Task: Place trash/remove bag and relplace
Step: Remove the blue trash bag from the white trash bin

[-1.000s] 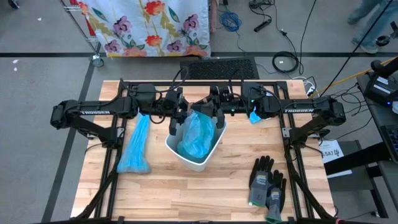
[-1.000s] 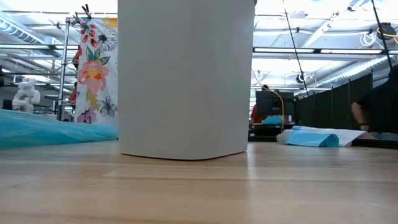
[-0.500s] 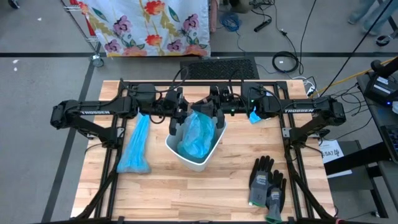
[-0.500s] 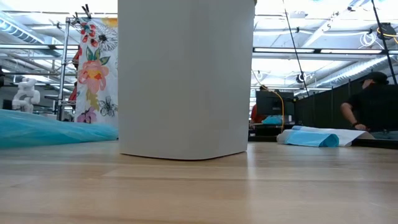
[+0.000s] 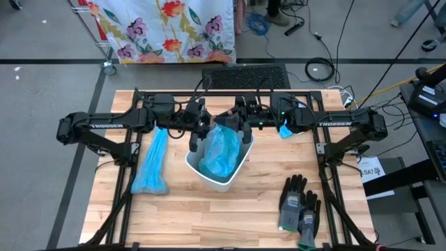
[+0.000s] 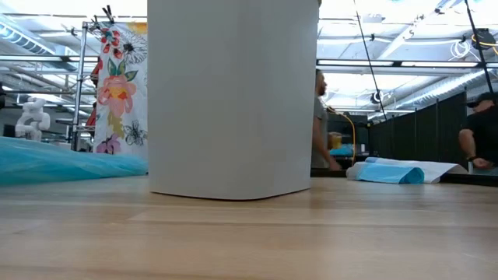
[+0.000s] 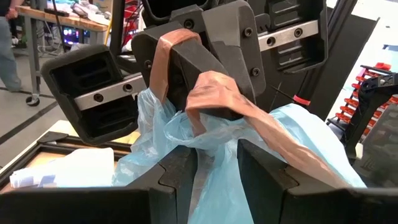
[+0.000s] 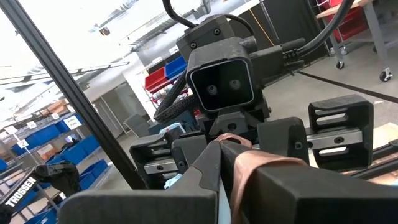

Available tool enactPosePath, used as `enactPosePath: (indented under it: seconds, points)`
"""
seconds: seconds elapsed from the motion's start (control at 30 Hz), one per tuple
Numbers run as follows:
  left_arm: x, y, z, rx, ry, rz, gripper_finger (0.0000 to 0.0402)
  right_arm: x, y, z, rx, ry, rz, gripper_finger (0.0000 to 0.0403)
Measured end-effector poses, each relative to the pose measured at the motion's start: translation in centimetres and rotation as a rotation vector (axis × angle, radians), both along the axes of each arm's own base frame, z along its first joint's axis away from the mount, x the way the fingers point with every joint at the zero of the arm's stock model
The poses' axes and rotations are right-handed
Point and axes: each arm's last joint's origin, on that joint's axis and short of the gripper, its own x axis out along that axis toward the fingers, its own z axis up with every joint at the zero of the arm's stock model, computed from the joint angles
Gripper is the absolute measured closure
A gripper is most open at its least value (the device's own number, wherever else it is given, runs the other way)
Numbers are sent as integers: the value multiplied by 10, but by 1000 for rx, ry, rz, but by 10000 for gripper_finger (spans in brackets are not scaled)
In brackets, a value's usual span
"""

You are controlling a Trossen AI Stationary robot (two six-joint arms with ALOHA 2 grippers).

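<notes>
Wooden bench carries a white bin at centre, its blue bag bunched above the rim. Only the right end effector pinches the bag there; the left end effector is part-open around it. Grey-black gloves lie apart.

Left end effector part-open, right end effector closed, tips meeting mid-table.

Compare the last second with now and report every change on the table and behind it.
On the table nothing moved: both grippers stay at the blue bag in the white bin, left gripper part-open and only the right gripper pinching it. Behind, a person has walked into the low view; the seated person at the right edge shifted.
</notes>
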Motion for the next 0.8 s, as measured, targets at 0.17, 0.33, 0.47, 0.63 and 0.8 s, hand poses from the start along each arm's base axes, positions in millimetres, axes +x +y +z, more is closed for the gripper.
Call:
enactPosePath:
  seconds: [0.17, 0.33, 0.47, 0.63, 0.8]
  points:
    - [-1, 2, 2, 2, -14, -7, 279, 0, 0, 1, 0, -6, -3, 403]
    - [-20, 8, 22, 26, -125, 11, 279, -1, 0, 4, -8, -45, -11, 403]
    - [-30, 13, 29, 57, -161, 32, 279, -2, 0, 9, -29, -94, -13, 403]
    - [-35, 14, 33, 92, -181, 4, 279, -3, 0, 13, -40, -141, -11, 403]
    - [-37, 18, 33, 112, -184, 1, 279, -4, 0, 19, -47, -206, -11, 403]
